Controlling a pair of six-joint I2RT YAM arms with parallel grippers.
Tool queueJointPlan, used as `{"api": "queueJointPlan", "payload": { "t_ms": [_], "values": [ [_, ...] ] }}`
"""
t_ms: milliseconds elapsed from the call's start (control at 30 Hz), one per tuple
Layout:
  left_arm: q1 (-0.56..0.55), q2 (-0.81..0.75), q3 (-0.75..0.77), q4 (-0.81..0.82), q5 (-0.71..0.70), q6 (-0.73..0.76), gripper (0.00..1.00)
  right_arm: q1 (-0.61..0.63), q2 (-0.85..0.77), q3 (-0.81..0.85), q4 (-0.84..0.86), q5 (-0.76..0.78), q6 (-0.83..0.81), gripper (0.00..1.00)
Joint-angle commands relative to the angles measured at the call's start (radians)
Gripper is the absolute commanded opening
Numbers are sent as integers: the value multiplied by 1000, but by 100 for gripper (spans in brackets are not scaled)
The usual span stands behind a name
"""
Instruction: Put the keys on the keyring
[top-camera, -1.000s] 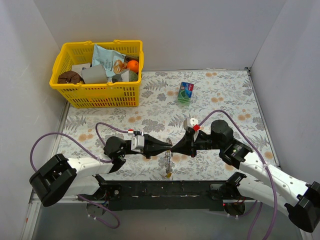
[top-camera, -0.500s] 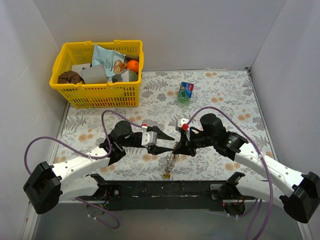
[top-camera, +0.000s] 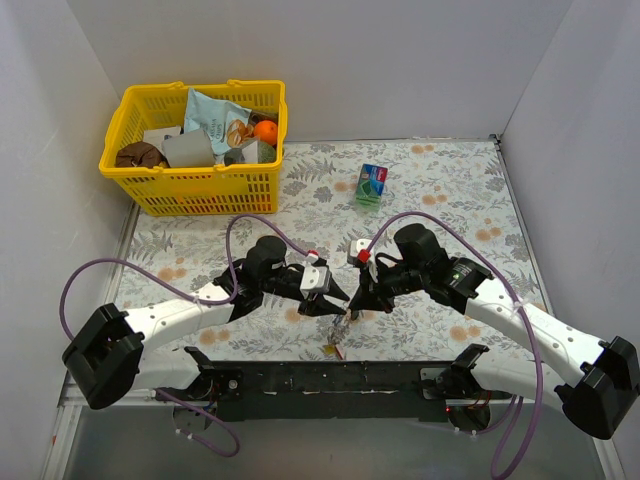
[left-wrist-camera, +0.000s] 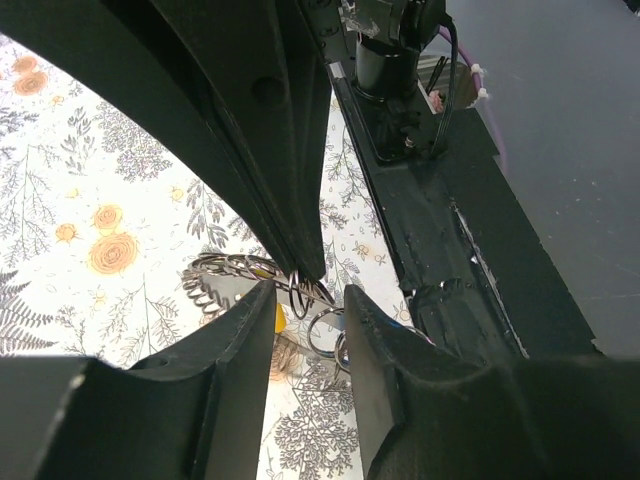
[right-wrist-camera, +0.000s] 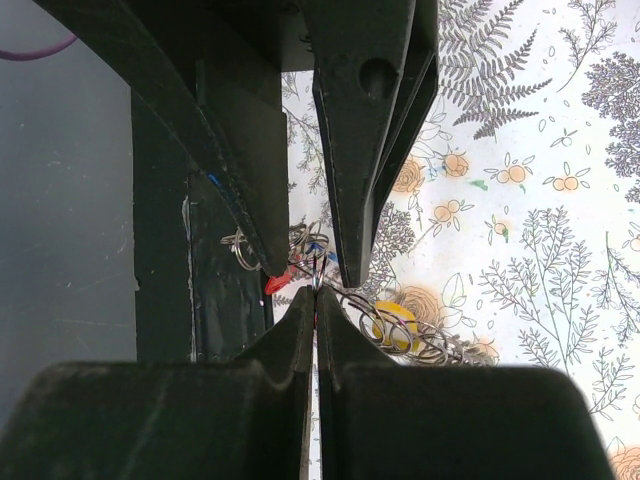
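Observation:
Over the near table edge, my right gripper (right-wrist-camera: 316, 290) is shut on a small wire ring (right-wrist-camera: 316, 272) at one end of the keyring (right-wrist-camera: 440, 345), a coiled, toothed silvery loop. Keys hang in a bunch (top-camera: 335, 330) below it, showing a red tag (right-wrist-camera: 279, 284), a blue one (right-wrist-camera: 318, 246) and a yellow tag (right-wrist-camera: 392, 322). My left gripper (left-wrist-camera: 308, 305) is open. Its fingers (right-wrist-camera: 352, 200) stand on either side of the right gripper's tip (left-wrist-camera: 305, 268) and the pinched ring, with more small rings (left-wrist-camera: 328, 330) just beyond. From above, the two grippers (top-camera: 343, 298) meet tip to tip.
A yellow basket (top-camera: 192, 178) of groceries stands at the back left. A small green and blue box (top-camera: 371, 184) sits mid-back on the flowered cloth. The black base rail (top-camera: 330, 378) runs just under the bunch. White walls close in left, right and behind.
The left gripper was less open a second ago and now stands open around the right gripper's tip. Both grippers have stayed close together; the bunch hangs in about the same place.

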Motion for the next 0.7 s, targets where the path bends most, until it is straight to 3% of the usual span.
{"api": "queueJointPlan", "payload": {
  "t_ms": [0,133,333,567,633,667],
  "values": [
    [7,-1,38,3,26,14,31,1,-16,50,21,-21,-18,1],
    [7,5,36,40,29,-3,31,1,-14,51,19,-27,-18,1],
    [7,24,52,35,40,-1,22,1,-14,47,21,-30,-18,1],
    [7,24,61,33,37,0,21,1,-11,43,25,-34,-16,1],
    [7,25,64,32,37,0,16,1,-11,42,28,-35,-15,1],
    [7,30,70,24,40,5,7,1,-10,42,28,-37,-16,1]
  ]
}}
